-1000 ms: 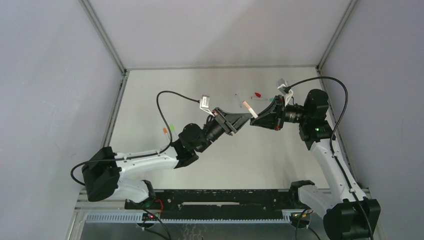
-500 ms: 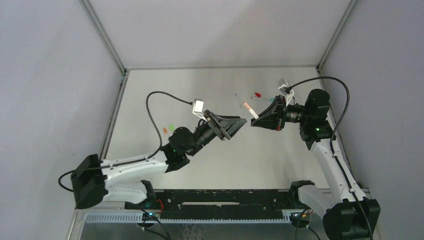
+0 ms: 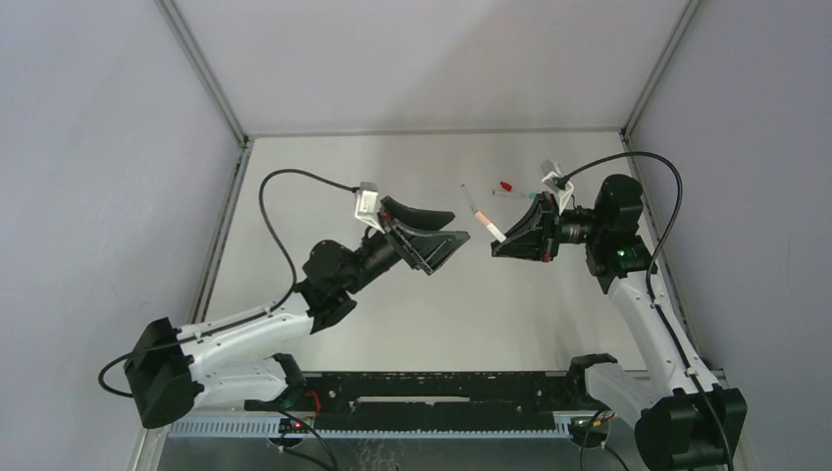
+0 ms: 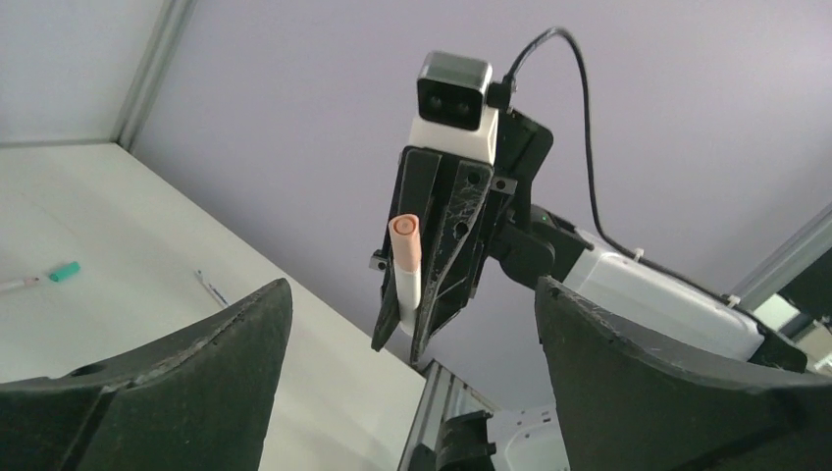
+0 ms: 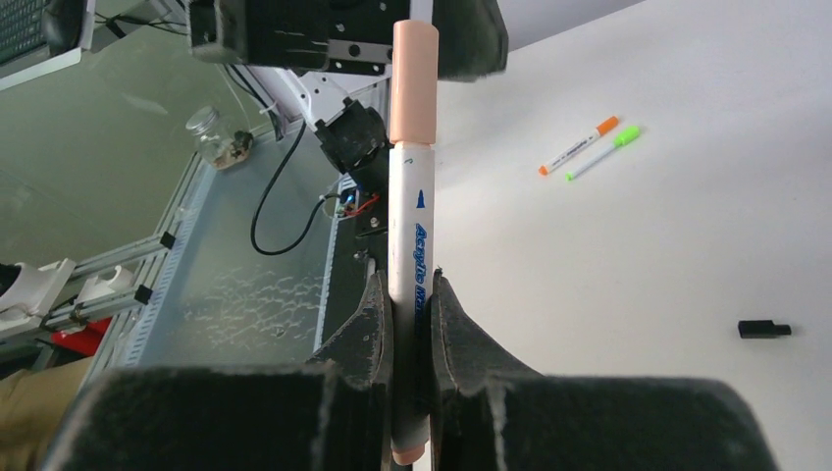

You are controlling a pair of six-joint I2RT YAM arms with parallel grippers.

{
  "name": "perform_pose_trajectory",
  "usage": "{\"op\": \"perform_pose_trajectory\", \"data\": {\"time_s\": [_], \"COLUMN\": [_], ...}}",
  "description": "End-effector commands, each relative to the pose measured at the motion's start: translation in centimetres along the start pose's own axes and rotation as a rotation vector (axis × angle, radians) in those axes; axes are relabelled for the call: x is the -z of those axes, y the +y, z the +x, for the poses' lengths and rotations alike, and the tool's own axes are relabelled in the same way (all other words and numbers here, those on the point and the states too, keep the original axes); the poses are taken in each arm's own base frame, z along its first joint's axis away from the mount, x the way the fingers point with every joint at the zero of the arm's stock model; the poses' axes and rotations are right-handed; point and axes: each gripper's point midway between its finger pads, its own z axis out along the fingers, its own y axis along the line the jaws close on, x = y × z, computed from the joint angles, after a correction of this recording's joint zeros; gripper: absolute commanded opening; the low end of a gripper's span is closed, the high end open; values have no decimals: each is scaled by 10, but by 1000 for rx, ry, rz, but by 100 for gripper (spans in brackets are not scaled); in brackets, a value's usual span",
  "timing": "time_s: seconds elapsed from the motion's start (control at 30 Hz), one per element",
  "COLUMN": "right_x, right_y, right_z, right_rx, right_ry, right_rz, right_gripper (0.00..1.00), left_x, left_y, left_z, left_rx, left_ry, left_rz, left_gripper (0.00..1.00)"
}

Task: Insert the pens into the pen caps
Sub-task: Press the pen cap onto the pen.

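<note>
Top view: right pincer (image 3: 494,246) clenched on the peach-capped pen (image 3: 487,223), held above the tabletop (image 3: 442,314) right of centre, cap end pointing far-left. Left pincer (image 3: 447,234) released, nothing in it, facing the pen from the left with a gap between. At the far right a red piece (image 3: 505,184) lies by a thin pale pen; too small to tell cap from pen end. Left wrist view: its two dark fingers (image 4: 186,373) spread wide along the bottom, only air between them. The peach-capped pen stands in the opposite pincer straight ahead. A teal-ended pen (image 4: 44,278) lies on the tabletop, left. Right wrist view: right fingers (image 5: 368,334) clamp the white barrel low down, with the peach cap on top, in line with the barrel. Beyond, an orange pen (image 5: 579,145) and a green pen (image 5: 603,150) lie side by side, nearly touching. A black cap (image 5: 763,329) lies alone, well apart to the right. Judgement: the held pen reads as capped; orange and green look capped too, though this is not certain. The loose black cap means at least one pairing is left, and likely more at the far side. Main hindrance: the right pincer is occupied and would need to put its pen down.
</note>
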Motion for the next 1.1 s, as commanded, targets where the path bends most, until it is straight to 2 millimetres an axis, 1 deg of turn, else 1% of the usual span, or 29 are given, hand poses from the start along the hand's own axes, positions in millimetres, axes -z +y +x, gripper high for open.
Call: {"op": "perform_pose_trajectory", "data": {"time_s": [0.0, 0.03, 0.13, 0.27, 0.43, 0.6, 0.67, 0.77, 0.8, 0.83, 0.87, 0.9, 0.97, 1.07], "right_x": [-3, -4, -5, -7, -8, -8, -8, -8, -7, -7, -7, -7, -7, -7], "right_y": [6, 7, 7, 7, 8, 8, 8, 7, 7, 6, 5, 5, 3, -2], "right_z": [1, 1, 3, 4, 5, 4, 4, 4, 4, 4, 3, 3, 1, -2], "right_rx": [39, 39, 38, 37, 38, 39, 38, 39, 40, 39, 38, 36, 36, 34], "right_ry": [14, 15, 19, 22, 24, 23, 23, 22, 22, 20, 18, 16, 12, 12], "right_rz": [-42, -45, -51, -55, -59, -57, -56, -52, -51, -45, -40, -35, -19, 28], "right_gripper": [0, 0, 0, 0, 0, 0, 0, 0, 0, 0, 0, 0, 0, 0], "left_x": [-20, -24, -36, -48, -54, -57, -57, -57, -56, -57, -57, -57, -57, -54], "left_y": [-27, -26, -27, -26, -24, -22, -22, -22, -22, -22, -22, -21, -19, -11], "left_z": [-11, -11, -12, -8, -5, -1, 0, 2, 2, 5, 6, 8, 17, 39], "left_rx": [1, 1, 1, 15, 33, 53, 61, 74, 77, 84, 88, 93, 118, 168], "left_ry": [9, 10, 12, 29, 32, 40, 43, 45, 46, 54, 59, 66, 93, 156], "left_rz": [116, 115, 121, 128, 122, 119, 122, 128, 131, 135, 137, 136, 132, 96], "left_gripper": [91, 87, 78, 68, 56, 46, 40, 29, 23, 8, 2, 0, 0, 0]}}
